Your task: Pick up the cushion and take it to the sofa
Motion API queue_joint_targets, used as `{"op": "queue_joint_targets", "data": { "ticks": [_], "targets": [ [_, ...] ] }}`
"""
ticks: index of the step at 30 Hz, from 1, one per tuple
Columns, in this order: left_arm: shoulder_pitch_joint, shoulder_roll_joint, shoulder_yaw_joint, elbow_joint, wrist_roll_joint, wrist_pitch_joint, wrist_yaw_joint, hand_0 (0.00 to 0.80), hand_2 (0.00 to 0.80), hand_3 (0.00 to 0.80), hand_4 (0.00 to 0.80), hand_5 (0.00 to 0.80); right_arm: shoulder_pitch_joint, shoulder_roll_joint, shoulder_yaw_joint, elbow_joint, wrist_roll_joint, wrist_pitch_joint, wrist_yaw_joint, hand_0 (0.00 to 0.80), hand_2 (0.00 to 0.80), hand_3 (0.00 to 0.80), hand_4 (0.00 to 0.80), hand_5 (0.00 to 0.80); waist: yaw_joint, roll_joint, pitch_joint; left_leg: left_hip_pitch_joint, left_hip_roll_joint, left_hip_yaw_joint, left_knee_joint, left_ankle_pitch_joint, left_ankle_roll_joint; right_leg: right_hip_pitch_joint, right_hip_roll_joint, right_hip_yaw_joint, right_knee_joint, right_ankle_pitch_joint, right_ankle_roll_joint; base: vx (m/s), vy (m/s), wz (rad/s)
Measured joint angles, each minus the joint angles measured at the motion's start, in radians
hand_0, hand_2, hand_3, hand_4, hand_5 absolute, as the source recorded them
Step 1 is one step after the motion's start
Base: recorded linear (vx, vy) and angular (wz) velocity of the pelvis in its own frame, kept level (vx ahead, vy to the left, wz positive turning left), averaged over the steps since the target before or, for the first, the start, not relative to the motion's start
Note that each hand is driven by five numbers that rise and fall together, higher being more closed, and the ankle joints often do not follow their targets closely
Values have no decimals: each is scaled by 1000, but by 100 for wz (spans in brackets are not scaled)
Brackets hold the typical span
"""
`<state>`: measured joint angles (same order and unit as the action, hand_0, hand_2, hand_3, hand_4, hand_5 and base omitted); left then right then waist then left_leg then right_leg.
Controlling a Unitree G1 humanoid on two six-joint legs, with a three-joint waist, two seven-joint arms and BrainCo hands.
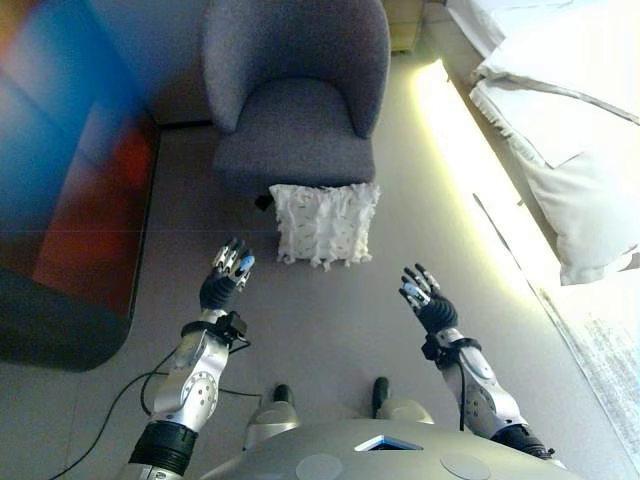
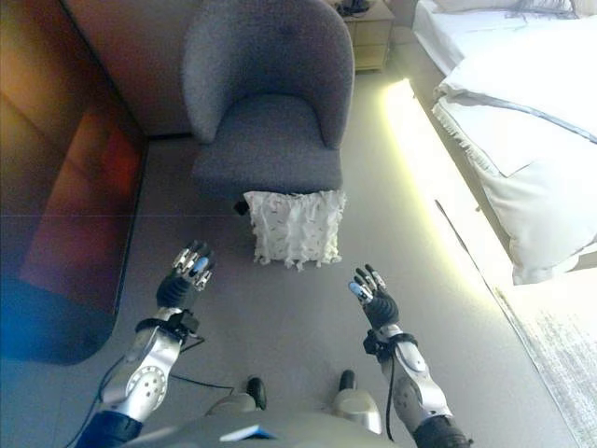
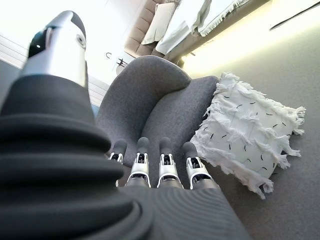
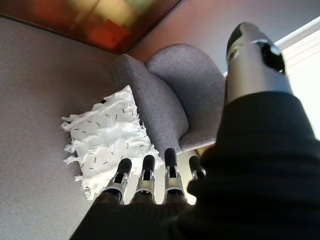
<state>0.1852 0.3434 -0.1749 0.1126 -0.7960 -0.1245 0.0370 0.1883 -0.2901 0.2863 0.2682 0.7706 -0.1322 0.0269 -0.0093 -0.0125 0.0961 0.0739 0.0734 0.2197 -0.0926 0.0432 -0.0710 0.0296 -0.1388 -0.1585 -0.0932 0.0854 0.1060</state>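
A white fringed cushion (image 1: 323, 223) with small dark marks leans on the floor against the front of a grey upholstered armchair (image 1: 295, 100). It also shows in the left wrist view (image 3: 250, 132) and the right wrist view (image 4: 107, 137). My left hand (image 1: 228, 278) is open and empty, held above the floor to the left of the cushion and short of it. My right hand (image 1: 425, 298) is open and empty, to the right of the cushion and nearer to me. Neither hand touches the cushion.
A dark cabinet or screen (image 1: 70, 200) stands along the left. A bed with white bedding (image 1: 560, 130) runs along the right, with a lit strip at its base. A small wooden nightstand (image 2: 366, 33) stands behind the armchair. A pale rug (image 1: 610, 350) lies at the lower right.
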Motion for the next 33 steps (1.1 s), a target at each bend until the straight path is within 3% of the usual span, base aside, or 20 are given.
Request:
{"op": "queue_joint_targets", "data": {
  "ticks": [27,33],
  "targets": [
    [21,1,0,0,37,-18,-1,0,0,0,0,0,13,0,1,0,-1,1,-12,0,0,0,0,0,2,-11,-11,6,-6,2,4,3,-4,2,2,2,4,6,-6,19,17,0],
    [68,2,10,0,37,-17,-12,0,0,0,0,0,22,0,0,-2,-4,16,-9,0,0,0,0,0,4,-11,-11,21,-6,26,4,-6,1,6,-3,6,7,5,-4,101,131,-8]
  ]
}}
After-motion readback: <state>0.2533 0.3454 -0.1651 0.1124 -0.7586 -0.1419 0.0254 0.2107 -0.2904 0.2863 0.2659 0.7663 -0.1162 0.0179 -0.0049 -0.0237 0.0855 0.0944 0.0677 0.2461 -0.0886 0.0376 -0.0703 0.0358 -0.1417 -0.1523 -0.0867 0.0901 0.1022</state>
